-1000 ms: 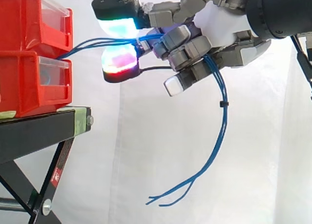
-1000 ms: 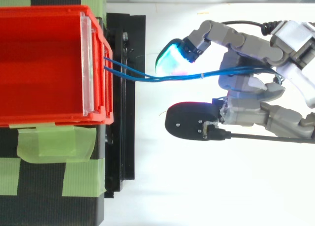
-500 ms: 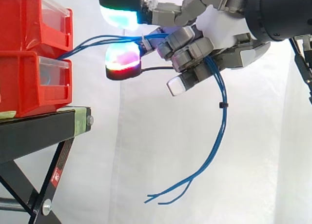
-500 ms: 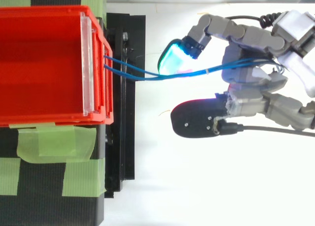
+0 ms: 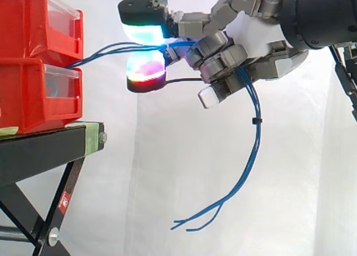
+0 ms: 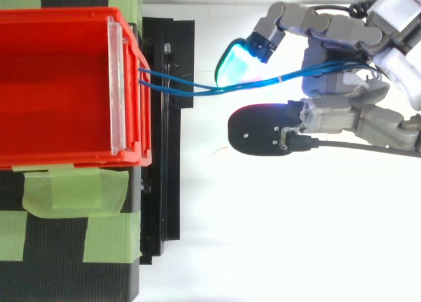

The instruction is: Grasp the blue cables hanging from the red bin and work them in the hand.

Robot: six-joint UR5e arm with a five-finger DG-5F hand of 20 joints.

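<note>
**Side + top views, read L to R.** An upper red bin sits on a lower red bin, both on the black stand. In the top view, green tape runs from the bin's edge onto the stand.

The blue cables leave the lower bin's front lip and run near-level to the R, long axis bin-to-hand, w/ a slight sag. They pass between two glowing pads, cyan-green above and red-magenta below, then into the hand. Its fingers are curled round the bundle, i.e. the hand is clamped on the cables.

Past the fingers the bundle drops from the hand's underside and carries a small black cable tie. It curves down & L and ends free in mid-air before the white curtain, well apart from the stand.

**Relation you must watch:** the anchor pt lies L of the hand. Any pull to the R loads the bin end, and finger work slides the bundle along that L–R axis.

**Judgement:** grasp made, working phase in hand.
- Nothing stands between hand & bin.
- Nearest obstacle is the stand's edge, below & L of the pads.
- Risk: if the pads part too wide, the bundle slips out.
</note>
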